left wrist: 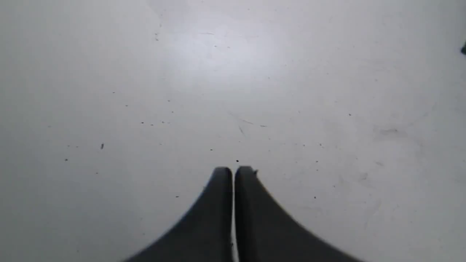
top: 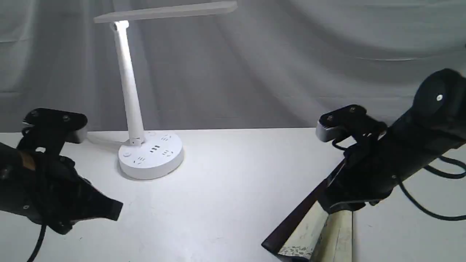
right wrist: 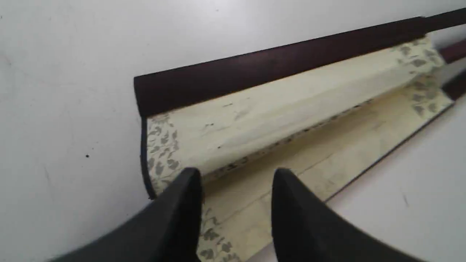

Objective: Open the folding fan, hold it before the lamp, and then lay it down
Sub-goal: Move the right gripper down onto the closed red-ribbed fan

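The folding fan [top: 314, 233] lies at the table's front right, only slightly spread, its dark maroon guard [right wrist: 276, 65] beside a few cream pleats [right wrist: 291, 109] with a speckled border. My right gripper [right wrist: 236, 177] hovers just over the leaf, its jaws apart and nothing clamped between them; in the exterior view it sits at the fan's upper part [top: 338, 207]. The white lamp [top: 129, 91] stands at the back left on its round base [top: 151, 154]. My left gripper [top: 116, 211] [left wrist: 233, 169] is shut and empty over bare table, front left.
The white table [top: 225, 203] stretches between the lamp base and the fan. A grey cloth backdrop [top: 291, 65] hangs behind it. Black cables [top: 433, 214] trail from the right arm. The lamp's long flat head [top: 164, 11] overhangs the back of the table.
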### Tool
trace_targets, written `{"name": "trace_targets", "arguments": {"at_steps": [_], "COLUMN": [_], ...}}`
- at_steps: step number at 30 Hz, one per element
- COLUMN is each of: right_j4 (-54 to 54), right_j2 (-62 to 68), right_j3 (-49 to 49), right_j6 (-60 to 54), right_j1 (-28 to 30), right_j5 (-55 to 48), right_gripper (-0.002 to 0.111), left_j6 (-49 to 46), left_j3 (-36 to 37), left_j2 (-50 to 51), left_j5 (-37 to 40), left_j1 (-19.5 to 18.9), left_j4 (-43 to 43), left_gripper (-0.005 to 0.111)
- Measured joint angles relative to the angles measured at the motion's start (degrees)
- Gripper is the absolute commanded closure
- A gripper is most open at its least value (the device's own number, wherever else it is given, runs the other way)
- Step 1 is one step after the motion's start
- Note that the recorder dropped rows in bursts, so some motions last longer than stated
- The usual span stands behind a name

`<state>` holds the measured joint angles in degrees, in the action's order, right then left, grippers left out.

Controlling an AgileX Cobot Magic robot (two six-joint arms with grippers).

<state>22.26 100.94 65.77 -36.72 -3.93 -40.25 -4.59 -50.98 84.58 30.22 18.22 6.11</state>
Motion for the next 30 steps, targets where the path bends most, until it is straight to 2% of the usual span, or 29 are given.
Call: {"name": "trace_targets", "arguments": {"at_steps": [6,13,24,30], "right_j4": [0.1,-3.9,-3.7,-3.9], "right_j2": [3.4,8.2,13.3,13.8], "right_j3": [0.0,0.0,0.1,0.4], "right_j6": [-0.4,-0.4,-0.4,-0.4], "right_j1": [-0.7,-0.7,-0.7,-4.4], "right_j5": [-0.5,-0.5,1.6,4.9], "right_gripper": [0.075,0.075,0.075,0.075], "left_j6": [-1.2,-1.4,-1.4,-1.6], "left_j3": [0.0,0.0,0.0,0.0], "left_j2": [1.5,1.5,1.8,1.8], "left_j5": [0.0,-0.7,-1.5,-1.8], "left_j1": [1.1,1.1,1.1,1.1], "left_j4": [1.6,1.8,1.8,1.8], "left_gripper": [0.107,0.107,0.107,0.107]}}
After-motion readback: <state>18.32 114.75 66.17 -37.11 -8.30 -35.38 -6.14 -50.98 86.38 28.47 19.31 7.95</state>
